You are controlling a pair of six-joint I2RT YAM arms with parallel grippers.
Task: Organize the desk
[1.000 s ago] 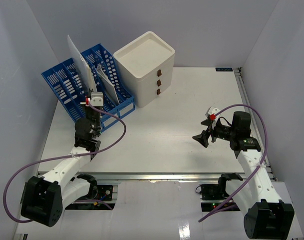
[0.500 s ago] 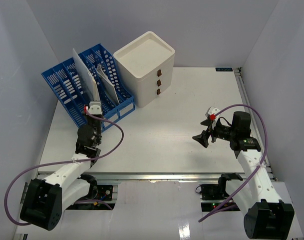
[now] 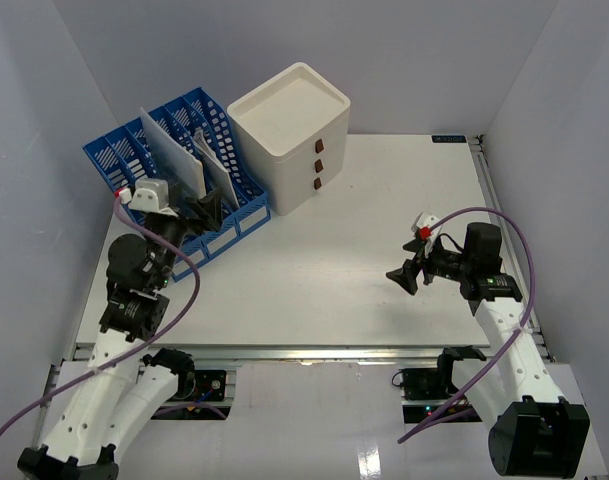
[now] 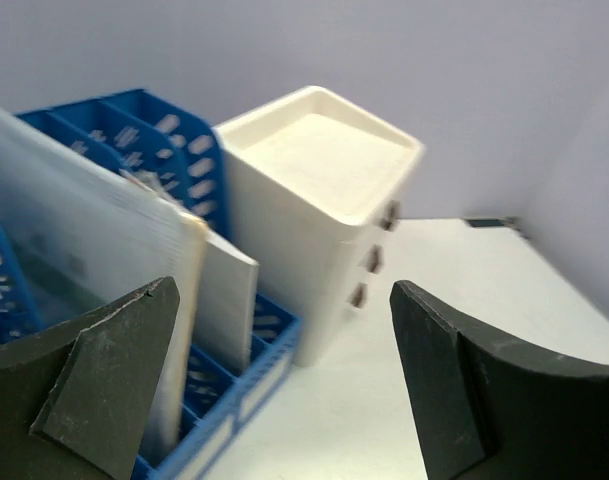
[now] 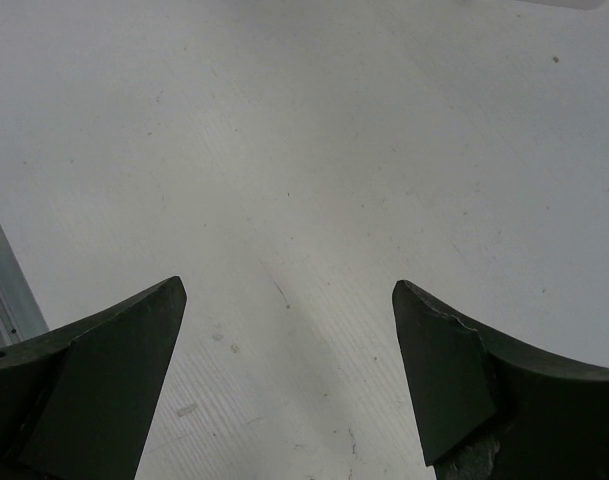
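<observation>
Honestly, with left gripper (image 3: 206,207) and right gripper (image 3: 404,278) spread empty, the desk (image 3: 314,270) beneath is judged rigid, slick and fixed, so only the floppy folders (image 3: 179,160) in the blue rack (image 3: 112,160) would get pinched, top edge.

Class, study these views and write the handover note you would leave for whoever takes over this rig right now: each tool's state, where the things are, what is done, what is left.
Left tool: open, holding nothing, at the front of the blue file rack.
Right tool: open, holding nothing, over bare desk on the right.
Things: white folders stand leaning in the rack's slots; the white drawer box sits right of the rack, at the back.
Done: folders are filed in the rack.
Left: no loose item shows on the desk; probably just back the left arm away from the rack.
</observation>
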